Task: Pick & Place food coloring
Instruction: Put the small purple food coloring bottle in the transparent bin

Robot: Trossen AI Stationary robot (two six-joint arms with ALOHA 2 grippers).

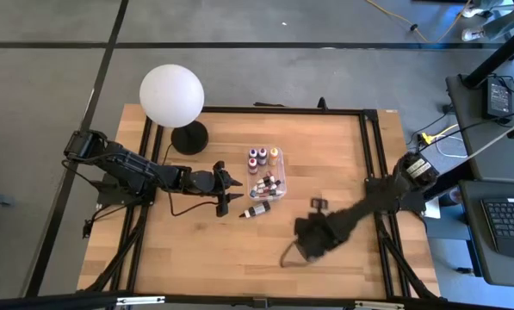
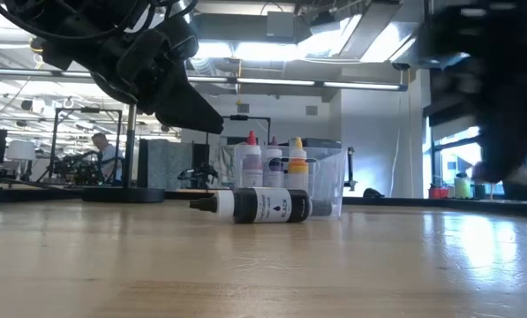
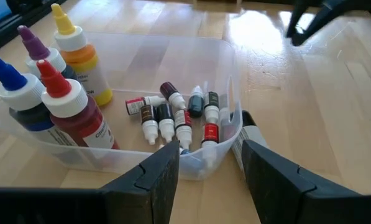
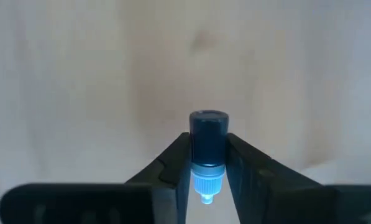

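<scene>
Small blue bottle between right fingers

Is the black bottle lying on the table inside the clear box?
No, the black bottle lies on its side on the bare table, outside and in front of the clear box.

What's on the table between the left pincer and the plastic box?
Nothing: the high view shows bare wood between the left pincer and the clear box.

A black bottle lies on its side on the desk at mid-frame. Behind it, a clear box holds upright bottles. A dark pincer hangs at upper left.
</scene>
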